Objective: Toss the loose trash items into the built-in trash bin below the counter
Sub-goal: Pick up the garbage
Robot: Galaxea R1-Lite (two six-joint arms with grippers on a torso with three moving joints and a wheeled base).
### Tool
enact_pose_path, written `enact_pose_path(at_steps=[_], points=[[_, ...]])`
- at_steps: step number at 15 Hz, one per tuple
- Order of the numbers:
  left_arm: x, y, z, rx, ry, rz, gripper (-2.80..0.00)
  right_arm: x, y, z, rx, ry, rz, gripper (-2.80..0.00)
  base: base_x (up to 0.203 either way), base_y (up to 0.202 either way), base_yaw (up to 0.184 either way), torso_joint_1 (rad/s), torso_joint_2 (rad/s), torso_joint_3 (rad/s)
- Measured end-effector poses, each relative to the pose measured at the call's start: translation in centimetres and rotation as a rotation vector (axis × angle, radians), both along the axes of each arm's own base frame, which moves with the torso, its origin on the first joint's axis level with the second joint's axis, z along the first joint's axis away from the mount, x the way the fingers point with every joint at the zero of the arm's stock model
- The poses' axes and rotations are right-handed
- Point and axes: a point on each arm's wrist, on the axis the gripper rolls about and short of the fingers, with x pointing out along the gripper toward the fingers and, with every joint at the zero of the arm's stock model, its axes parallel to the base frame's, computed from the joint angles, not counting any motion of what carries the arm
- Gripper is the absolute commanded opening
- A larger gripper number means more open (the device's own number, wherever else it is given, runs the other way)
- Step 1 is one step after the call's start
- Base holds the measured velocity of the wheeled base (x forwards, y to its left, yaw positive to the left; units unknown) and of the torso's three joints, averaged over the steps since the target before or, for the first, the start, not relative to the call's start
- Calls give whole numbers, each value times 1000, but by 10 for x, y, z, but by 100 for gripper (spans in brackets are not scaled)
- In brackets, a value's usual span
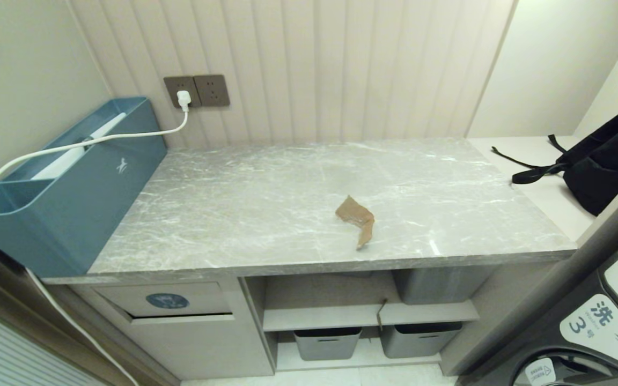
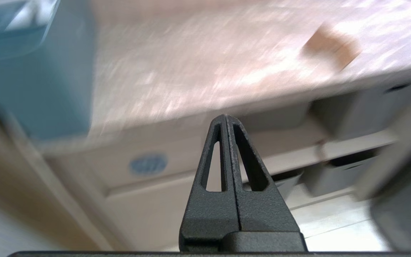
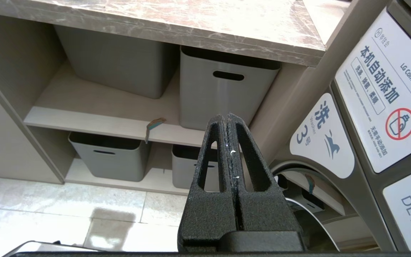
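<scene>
A crumpled tan cardboard scrap (image 1: 357, 217) (image 2: 330, 44) lies on the grey marble counter (image 1: 266, 203) near its front edge, right of centre. A second scrap with a teal side (image 1: 380, 314) (image 3: 153, 126) hangs over the shelf edge under the counter. The built-in trash bin (image 1: 165, 302) (image 2: 147, 164), a beige flap with a blue oval sticker, sits below the counter's left end. My left gripper (image 2: 225, 117) is shut and empty in front of the cabinet, above counter level. Lower down, facing the shelves, my right gripper (image 3: 226, 116) is shut and empty. Neither arm shows in the head view.
A teal box (image 1: 67, 198) with a white cable plugged into the wall socket (image 1: 183, 99) stands at the counter's left end. A black strapped bag (image 1: 604, 161) lies at the right. Grey tubs (image 3: 223, 91) fill the shelves. A washing machine (image 1: 598, 316) stands at the right.
</scene>
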Motion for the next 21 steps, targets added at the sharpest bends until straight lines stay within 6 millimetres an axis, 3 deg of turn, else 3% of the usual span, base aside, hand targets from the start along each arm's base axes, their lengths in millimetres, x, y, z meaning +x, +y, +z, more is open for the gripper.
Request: enact_pose_path(at_steps=[2, 4, 6, 8, 10, 16, 17, 21], points=[[28, -2, 51, -3, 32, -93, -280, 0, 0, 0, 11, 0, -1, -280, 0, 0, 0, 0, 0, 0], [76, -6, 96, -3, 74, -208, -280, 0, 0, 0, 50, 1, -2, -280, 0, 0, 0, 0, 0, 0], [134, -21, 120, 0, 124, -356, -280, 0, 0, 0, 90, 1, -3, -280, 0, 0, 0, 0, 0, 0], [179, -57, 124, 12, 179, -501, -280, 0, 0, 1, 94, 0, -4, -280, 0, 0, 0, 0, 0, 0], [216, -103, 114, 31, 225, -592, -280, 0, 0, 1, 94, -1, -4, -280, 0, 0, 0, 0, 0, 0], [289, -234, 64, 81, 268, -606, -280, 0, 0, 1, 94, 0, -4, -280, 0, 0, 0, 0, 0, 0], [296, -252, 55, 89, 275, -611, 0, 0, 0, 1, 94, 0, -4, -280, 0, 0, 0, 0, 0, 0], [318, -305, 25, 120, 280, -568, 0, 0, 0, 1, 94, 0, -4, -280, 0, 0, 0, 0, 0, 0]])
